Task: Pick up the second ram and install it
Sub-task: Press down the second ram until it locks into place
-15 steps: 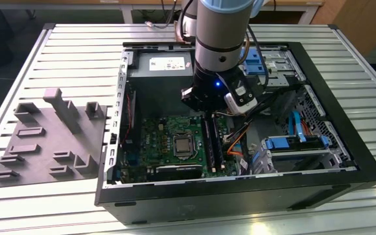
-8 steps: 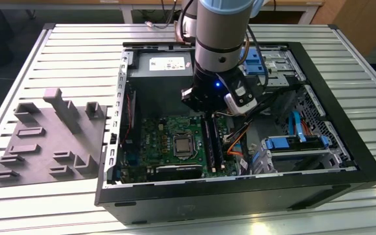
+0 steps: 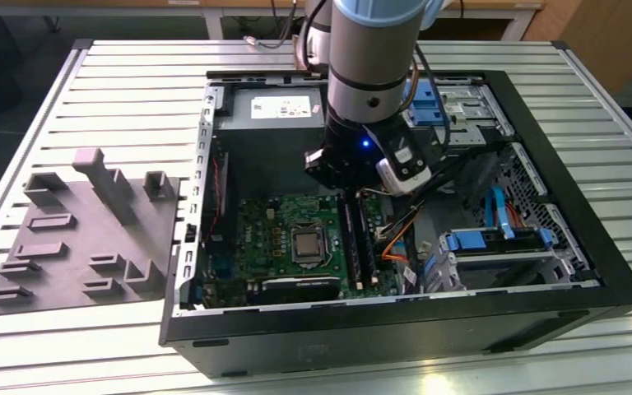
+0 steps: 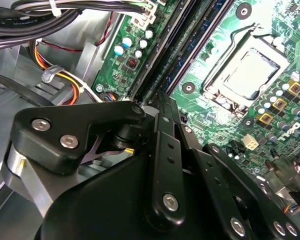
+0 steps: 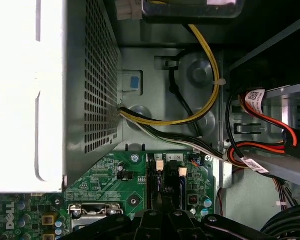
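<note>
While inside the case (image 3: 579,271), the gripper (image 3: 344,188) meets the motherboard's slots (image 3: 358,239).

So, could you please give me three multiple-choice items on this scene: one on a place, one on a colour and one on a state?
1. In the exterior view, the grey fixture plate lies:
A. inside the computer case
B. on the table, to the exterior view's left of the case
C. on top of the arm

2. The motherboard is:
A. red
B. white
C. green

3. The processor is:
A. bare in its socket, with no cooler on it
B. under a fan cooler
C. lying on the fixture plate

Answers: 1 B, the plate sits outside the case wall; 2 C, the board is green in every view; 3 A, its metal lid shows uncovered.
</note>
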Motion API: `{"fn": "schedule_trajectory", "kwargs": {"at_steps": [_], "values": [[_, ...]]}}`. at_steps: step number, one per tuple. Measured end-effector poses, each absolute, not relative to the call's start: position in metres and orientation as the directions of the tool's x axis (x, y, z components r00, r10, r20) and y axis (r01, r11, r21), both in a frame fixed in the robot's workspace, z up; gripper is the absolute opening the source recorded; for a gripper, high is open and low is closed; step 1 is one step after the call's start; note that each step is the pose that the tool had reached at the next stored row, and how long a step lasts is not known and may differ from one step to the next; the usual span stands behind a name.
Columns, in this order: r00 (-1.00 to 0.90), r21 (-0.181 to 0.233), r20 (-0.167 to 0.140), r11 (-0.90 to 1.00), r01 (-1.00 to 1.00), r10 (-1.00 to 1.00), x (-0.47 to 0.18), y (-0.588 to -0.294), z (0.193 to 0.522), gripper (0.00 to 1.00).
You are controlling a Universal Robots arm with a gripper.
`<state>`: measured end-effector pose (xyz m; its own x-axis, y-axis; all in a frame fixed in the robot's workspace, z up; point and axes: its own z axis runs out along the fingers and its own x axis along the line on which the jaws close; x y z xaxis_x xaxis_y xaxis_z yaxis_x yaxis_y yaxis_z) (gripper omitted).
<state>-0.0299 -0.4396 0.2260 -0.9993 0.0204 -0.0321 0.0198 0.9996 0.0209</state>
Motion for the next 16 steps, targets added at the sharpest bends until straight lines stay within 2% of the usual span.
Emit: {"fn": "schedule_trajectory", "kwargs": {"at_steps": [16], "values": [[-0.999, 0.021, -0.032, 1.0, 0.02, 0.02, -0.0299, -0.4396, 0.2212, 0.11]]}}
